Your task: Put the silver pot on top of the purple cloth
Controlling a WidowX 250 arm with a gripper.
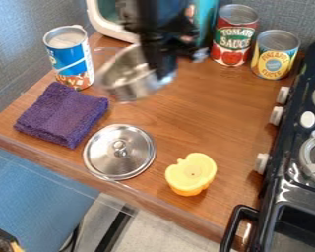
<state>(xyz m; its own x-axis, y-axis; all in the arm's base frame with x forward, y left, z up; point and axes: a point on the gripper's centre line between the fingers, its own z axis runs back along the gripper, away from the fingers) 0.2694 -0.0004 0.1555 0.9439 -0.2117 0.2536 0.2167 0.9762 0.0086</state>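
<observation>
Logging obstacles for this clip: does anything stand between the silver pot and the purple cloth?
Nothing visible stands directly between the silver pot and the purple cloth. The blue-and-white can stands close beside that path, by the cloth's far edge.

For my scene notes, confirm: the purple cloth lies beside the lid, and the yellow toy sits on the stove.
The yellow toy is on the wooden counter, not the stove, as the camera view shows. The purple cloth does lie beside the lid.
</observation>
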